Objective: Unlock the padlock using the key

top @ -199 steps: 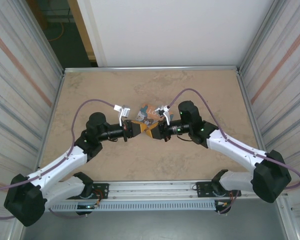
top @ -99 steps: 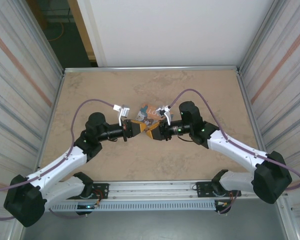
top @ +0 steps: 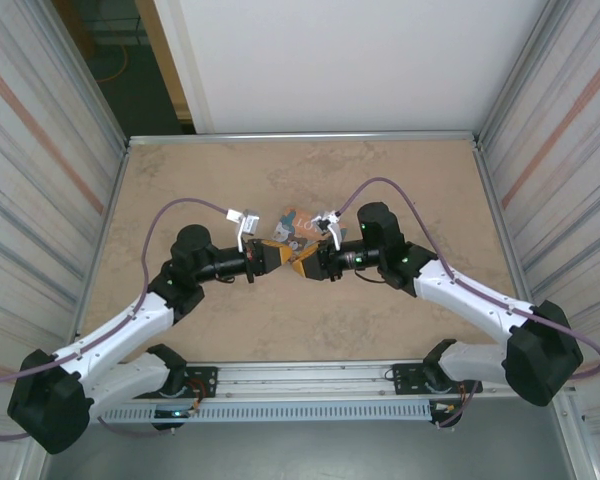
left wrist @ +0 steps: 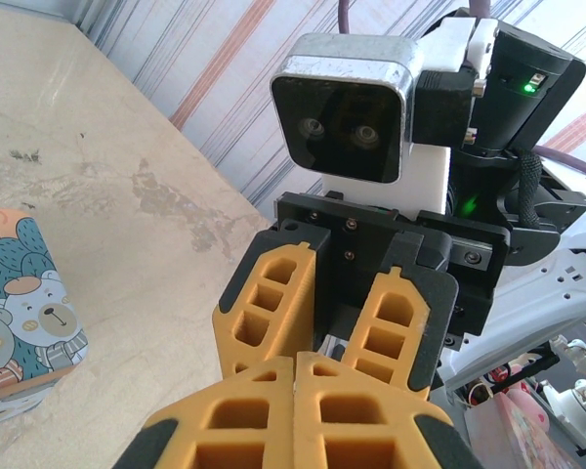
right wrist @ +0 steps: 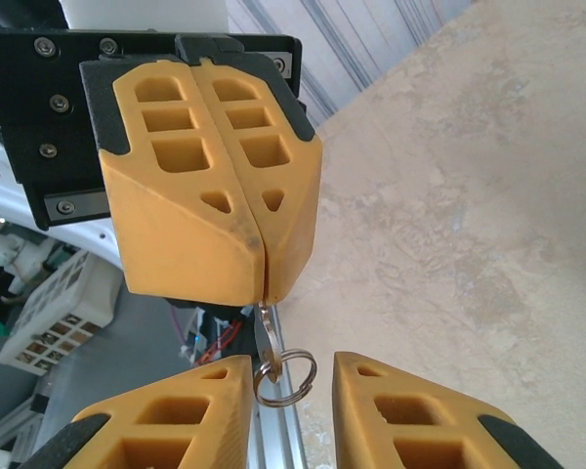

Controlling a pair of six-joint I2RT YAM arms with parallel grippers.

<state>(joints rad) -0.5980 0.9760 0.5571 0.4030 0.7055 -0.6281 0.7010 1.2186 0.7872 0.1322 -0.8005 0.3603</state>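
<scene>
Nearest you, your right gripper (right wrist: 293,376) stands released, its two orange fingers parted on either side of a small split ring (right wrist: 285,379) without clamping it. Just beyond, your left gripper (right wrist: 263,283) is clenched flat, pad against pad, and the key (right wrist: 265,327) pokes out of that seam toward 6 o'clock in the right wrist view, the ring hanging from its end. So the key is pinched in the left fingertips, with both grippers meeting tip to tip near the middle of the table (top: 280,170). Treat the key as stiff, thin, light metal that looks slick against the pads. It will likely pivot or slip if you grab it by the loose ring, so take it by the flat of its exposed end, close to the left fingertips. You should not count on the ring for any control, since it swings freely. Farther out, at about 12 o'clock from the grippers in the top view, sits a printed box (left wrist: 20,303) with cartoon bears and a cactus; only some of its lettering is legible here. The padlock itself is too small to pick out in these views.
</scene>
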